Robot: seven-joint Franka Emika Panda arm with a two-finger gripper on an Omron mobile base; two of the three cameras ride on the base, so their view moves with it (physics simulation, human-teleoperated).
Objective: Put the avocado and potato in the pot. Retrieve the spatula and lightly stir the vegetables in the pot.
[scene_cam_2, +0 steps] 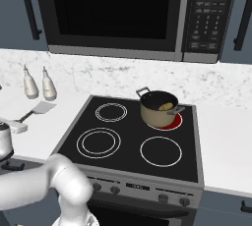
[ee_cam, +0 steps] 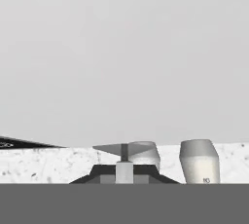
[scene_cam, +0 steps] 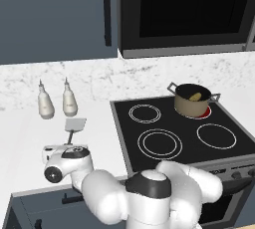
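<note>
I have the tool [ee_cam: 124,172] closed on the spatula [scene_cam: 74,127]'s thin handle; I judge it light, stiff and blade-heavy, so the handle hold suits.

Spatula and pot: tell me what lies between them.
Left base view: between the spatula and pot lies bare counter, then the stove's unlit left burners.

Both base cameras looked forward and down from behind the arm, one left and one right of it, sharing the stove [scene_cam: 187,133], its pot [scene_cam_2: 157,108] and two bottles [scene_cam: 56,99]. The hand camera sat low on the bench [ee_cam: 44,164], close behind the spatula [ee_cam: 124,151], facing those bottles.
</note>
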